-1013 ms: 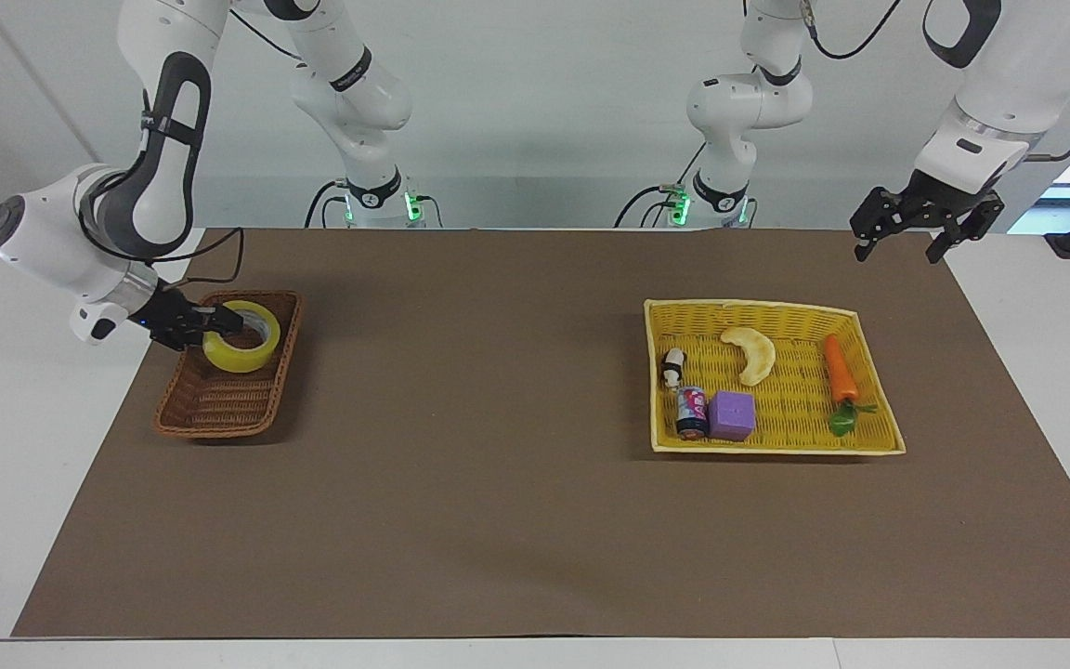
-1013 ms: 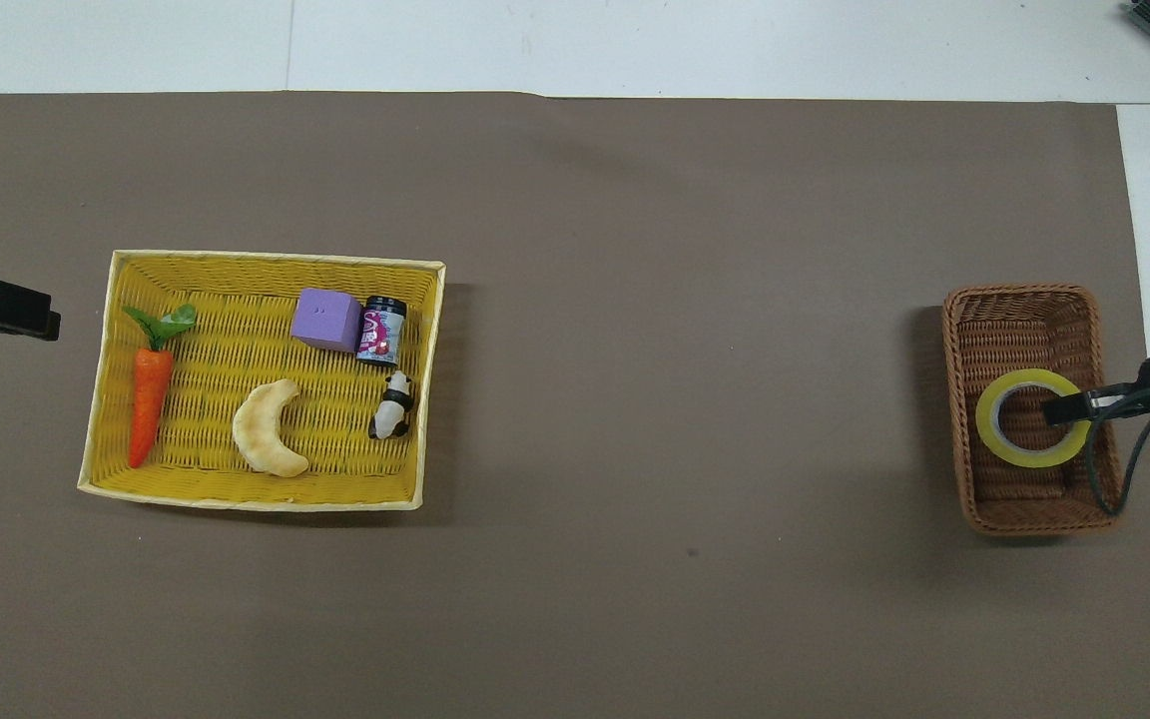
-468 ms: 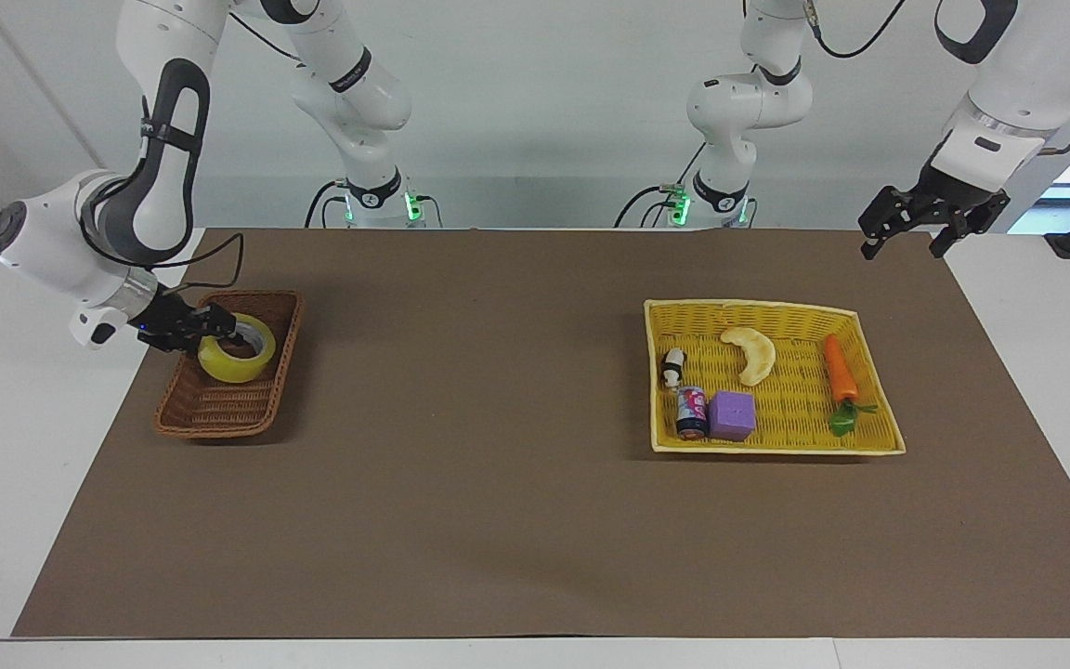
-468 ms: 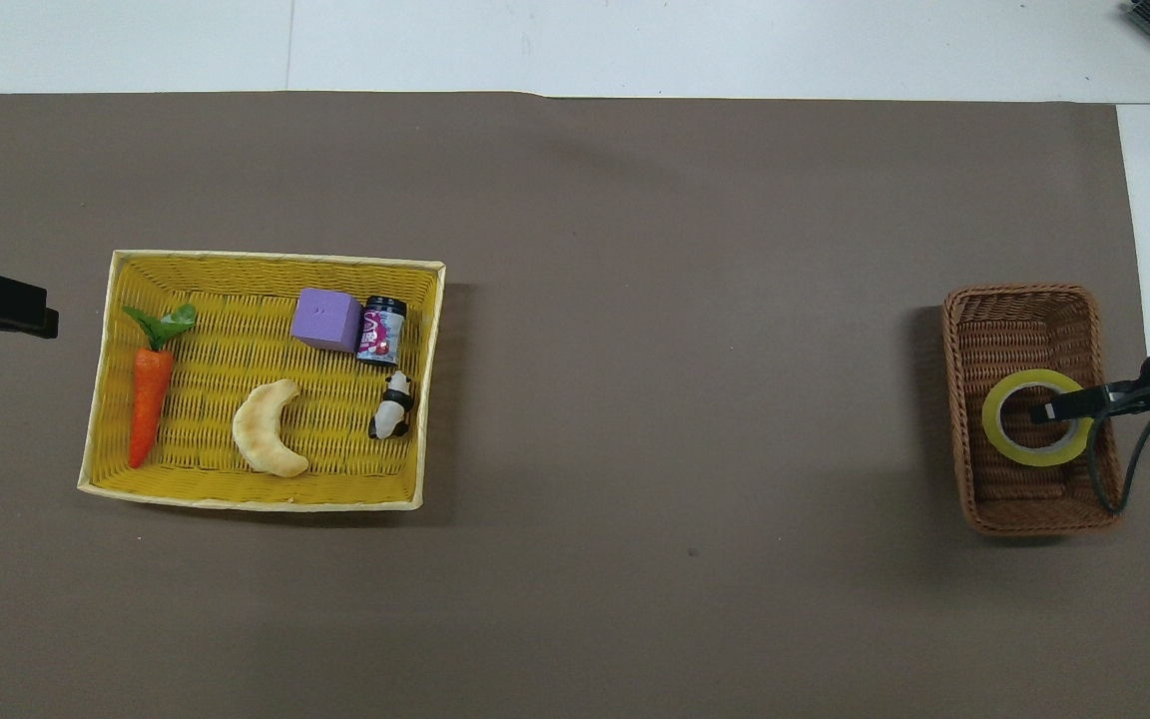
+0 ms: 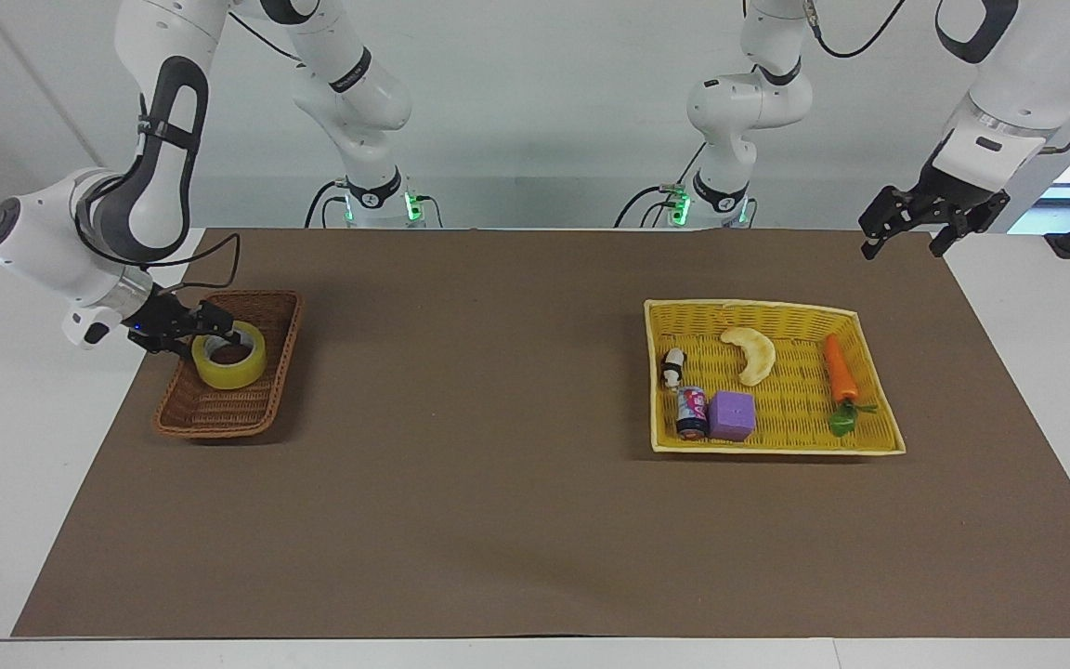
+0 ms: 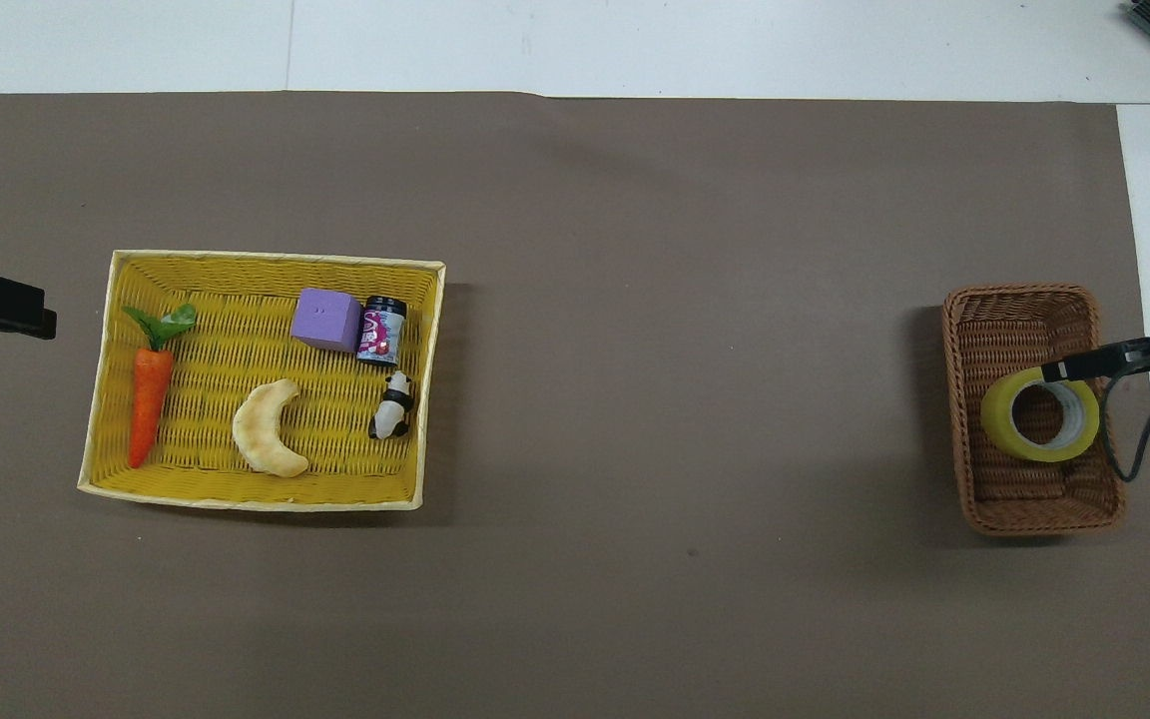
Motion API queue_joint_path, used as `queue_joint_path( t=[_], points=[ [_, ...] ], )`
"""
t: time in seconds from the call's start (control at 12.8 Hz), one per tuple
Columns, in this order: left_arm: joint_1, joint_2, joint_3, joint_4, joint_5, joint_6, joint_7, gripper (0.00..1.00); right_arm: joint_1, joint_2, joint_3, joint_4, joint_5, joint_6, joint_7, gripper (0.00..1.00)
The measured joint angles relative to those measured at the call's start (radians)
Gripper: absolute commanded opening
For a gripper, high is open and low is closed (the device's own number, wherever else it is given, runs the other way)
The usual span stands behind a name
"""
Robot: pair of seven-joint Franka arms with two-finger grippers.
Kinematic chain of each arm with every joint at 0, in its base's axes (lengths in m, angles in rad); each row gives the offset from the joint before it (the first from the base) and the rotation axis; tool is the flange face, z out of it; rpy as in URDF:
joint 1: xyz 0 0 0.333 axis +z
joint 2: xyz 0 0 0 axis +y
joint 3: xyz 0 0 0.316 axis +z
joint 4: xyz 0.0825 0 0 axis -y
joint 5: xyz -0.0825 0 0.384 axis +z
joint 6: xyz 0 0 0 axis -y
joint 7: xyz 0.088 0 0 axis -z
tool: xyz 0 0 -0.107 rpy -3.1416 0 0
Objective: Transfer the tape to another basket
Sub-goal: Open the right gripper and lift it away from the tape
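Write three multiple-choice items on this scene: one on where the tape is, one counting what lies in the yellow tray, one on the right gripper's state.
1. Where is the tape?
A. in the brown wicker basket
B. in the yellow tray
C. on the bare mat

2. How many things lie in the yellow tray?
A. three
B. five
C. seven

3. The right gripper is
A. shut on the tape
B. open at the tape's rim
C. over the tray

Key: A, the roll sits inside the wicker walls; B, carrot, pastry, panda, can, purple block; B, its fingers have let go.
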Motion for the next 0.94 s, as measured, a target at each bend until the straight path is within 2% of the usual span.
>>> queue_joint_path(
  t=[0.16, 0.31, 0.62, 0.94],
  points=[
    [0.0, 0.0, 0.0, 0.0, 0.0, 0.0, 0.0, 1.0, 0.061, -0.002, 0.0, 0.043, -0.022, 0.003, 0.124, 1.0],
    [0.0, 0.0, 0.0, 0.0, 0.0, -0.001, 0.0, 1.0, 0.128, -0.015, 0.005, 0.082, -0.103, -0.001, 0.276, 1.0],
    [0.0, 0.0, 0.0, 0.0, 0.0, -0.001, 0.0, 1.0, 0.244, -0.089, 0.009, 0.098, -0.182, -0.093, 0.549, 1.0],
    [0.0, 0.0, 0.0, 0.0, 0.0, -0.002, 0.0, 1.0, 0.277, -0.178, 0.008, 0.101, -0.2, -0.185, 0.69, 1.0]
  ],
)
